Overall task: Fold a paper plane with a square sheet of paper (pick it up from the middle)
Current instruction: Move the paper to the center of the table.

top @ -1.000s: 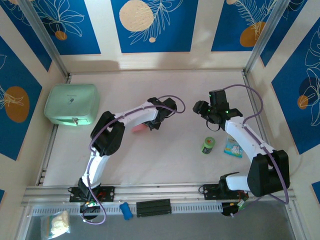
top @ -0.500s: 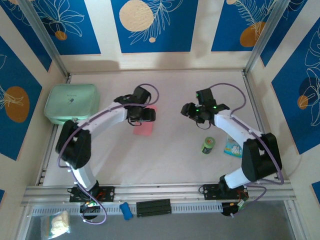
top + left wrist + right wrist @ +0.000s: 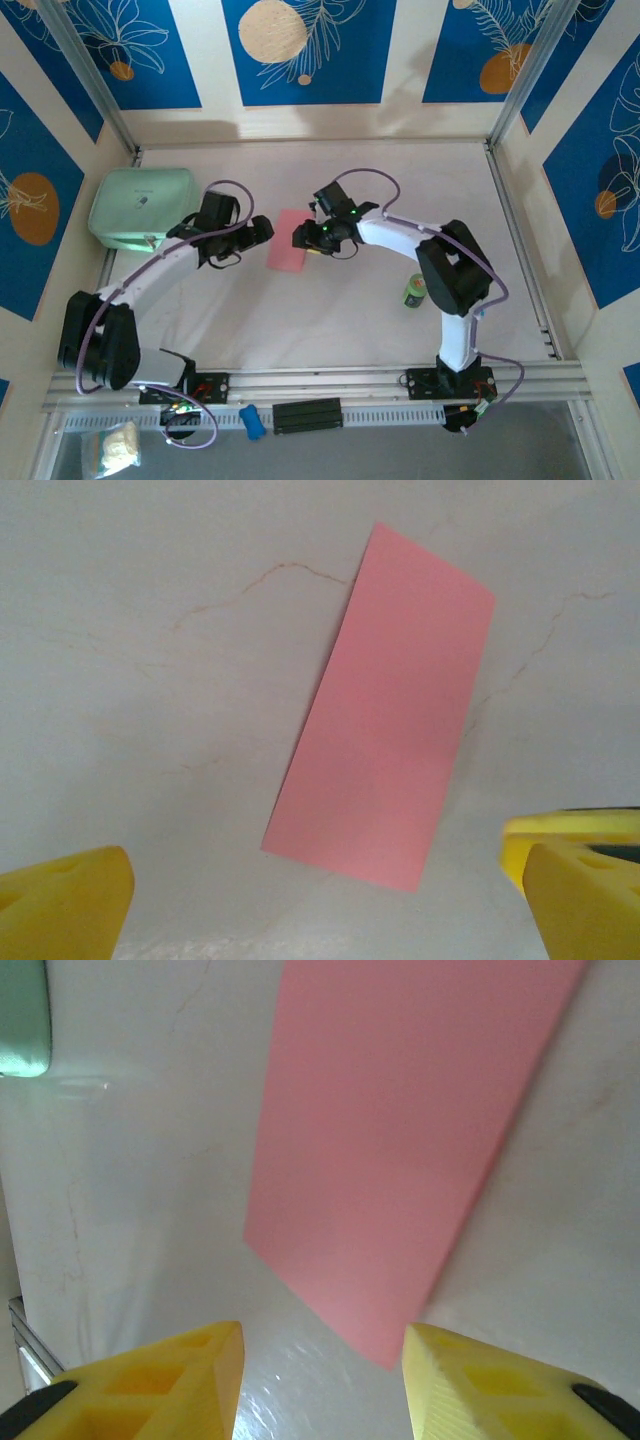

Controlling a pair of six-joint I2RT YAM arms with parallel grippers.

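Top external view: thin pink paper sheet (image 3: 287, 255), halved into a rectangle, lies flat mid-table — left gripper (image 3: 262, 231) at its nine o'clock, right gripper (image 3: 304, 238) at one o'clock, the left spread wide, the right half open, both empty. Next, likely: pinch a corner inward.

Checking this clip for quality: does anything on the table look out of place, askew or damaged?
Nothing spilled or damaged. The pink paper lies flat as a narrow rectangle, not a square, slightly skewed on the table, between the left end effector and right end effector. Faint hairline marks cross the table.
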